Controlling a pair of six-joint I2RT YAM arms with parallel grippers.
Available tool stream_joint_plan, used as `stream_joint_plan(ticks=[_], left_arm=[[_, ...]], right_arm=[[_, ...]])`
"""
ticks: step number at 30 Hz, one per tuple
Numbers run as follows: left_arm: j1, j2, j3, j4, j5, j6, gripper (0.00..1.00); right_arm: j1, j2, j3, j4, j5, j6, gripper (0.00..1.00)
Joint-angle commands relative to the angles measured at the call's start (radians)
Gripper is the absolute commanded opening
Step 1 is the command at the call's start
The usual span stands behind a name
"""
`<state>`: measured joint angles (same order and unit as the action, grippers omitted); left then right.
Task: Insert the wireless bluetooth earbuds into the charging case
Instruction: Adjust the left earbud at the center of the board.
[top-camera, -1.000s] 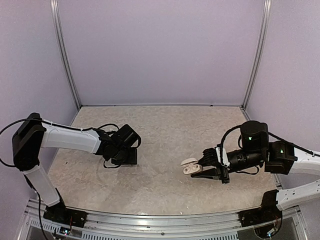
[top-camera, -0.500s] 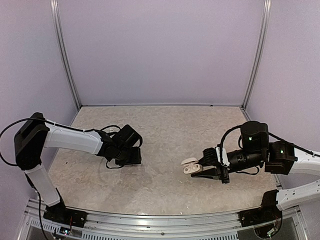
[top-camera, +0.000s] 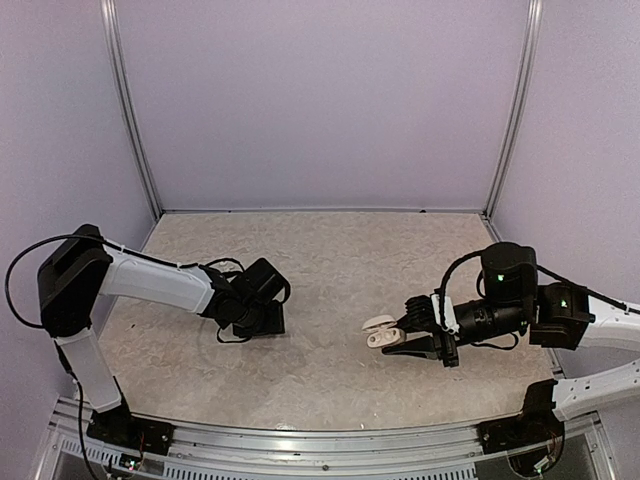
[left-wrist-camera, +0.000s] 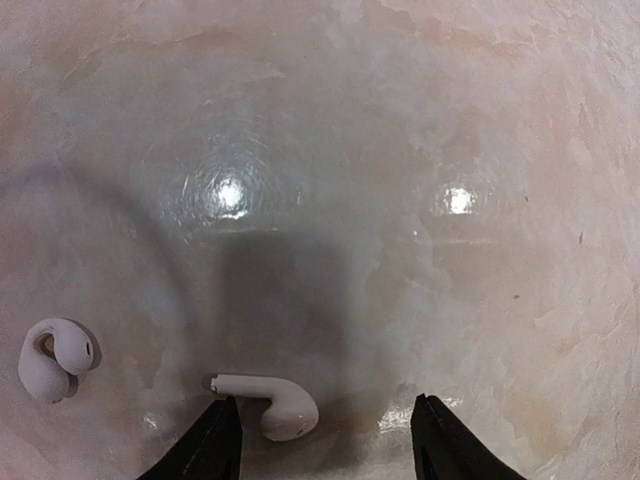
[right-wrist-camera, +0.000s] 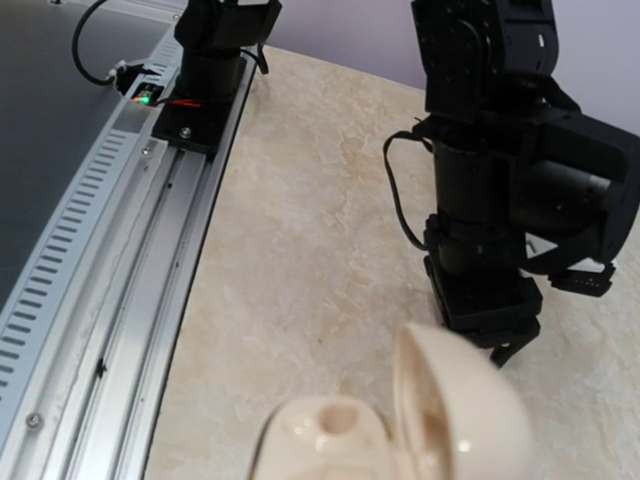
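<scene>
In the left wrist view, one white earbud (left-wrist-camera: 270, 400) lies on the table between my left gripper's (left-wrist-camera: 328, 442) open black fingers, its stem tip close to the left fingertip (left-wrist-camera: 220, 440). The second earbud (left-wrist-camera: 55, 358) lies further left, outside the jaws. Seen from above, the left gripper (top-camera: 262, 322) points down at the table's left middle. My right gripper (top-camera: 393, 340) is shut on the charging case (top-camera: 379, 332), held above the table with its lid open. The right wrist view shows the case (right-wrist-camera: 330, 440) with an empty socket and raised lid; the right fingers are hidden there.
A metal rail (right-wrist-camera: 130, 200) runs along the table's near edge with the left arm's base (right-wrist-camera: 205, 95) on it. Purple walls close in the back and sides. The left arm's wrist (right-wrist-camera: 495, 210) stands well beyond the held case.
My left arm has slid a little to the right over the table and its jaws have widened slightly. The right arm and the case have stayed still.
</scene>
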<state>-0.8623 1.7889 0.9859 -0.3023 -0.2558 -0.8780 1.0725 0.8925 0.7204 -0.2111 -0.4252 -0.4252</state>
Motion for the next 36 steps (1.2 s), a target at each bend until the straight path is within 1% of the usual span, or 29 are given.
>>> stream_joint_plan(ticks=[1,6,14,17,20,24,26,31,34,36], left_arm=[[0.02,0.035,-0.001,0.015,-0.012,0.007,0.59],[0.018,0.074,0.04,0.039,0.007,0.068,0.58],[-0.015,0.129,0.112,0.061,0.031,0.188,0.55],[-0.015,0.132,0.126,0.066,0.053,0.234,0.54],[-0.018,0.115,0.122,0.093,0.081,0.315,0.53],[-0.024,0.038,0.067,0.174,0.111,0.445,0.55],[-0.021,-0.008,0.034,0.221,0.116,0.497,0.54],[-0.012,-0.101,-0.042,0.287,0.101,0.543,0.51],[-0.017,-0.137,-0.088,0.295,0.114,0.588,0.49],[-0.01,-0.155,-0.125,0.338,0.154,0.621,0.47]], right_arm=[[0.011,-0.016,-0.011,0.022,0.002,0.008,0.0],[0.01,-0.018,-0.014,0.021,0.008,0.007,0.0],[0.01,-0.011,-0.009,0.016,0.008,0.003,0.0],[0.01,-0.012,-0.009,0.014,0.006,0.003,0.0],[0.011,-0.012,-0.01,0.013,0.007,0.005,0.0],[0.011,-0.011,-0.01,0.016,0.006,0.005,0.0],[0.01,-0.012,-0.01,0.018,0.005,0.005,0.0],[0.01,-0.011,-0.009,0.019,0.007,0.004,0.0],[0.011,-0.012,-0.007,0.014,0.005,0.005,0.0],[0.01,-0.014,-0.006,0.013,0.003,0.005,0.0]])
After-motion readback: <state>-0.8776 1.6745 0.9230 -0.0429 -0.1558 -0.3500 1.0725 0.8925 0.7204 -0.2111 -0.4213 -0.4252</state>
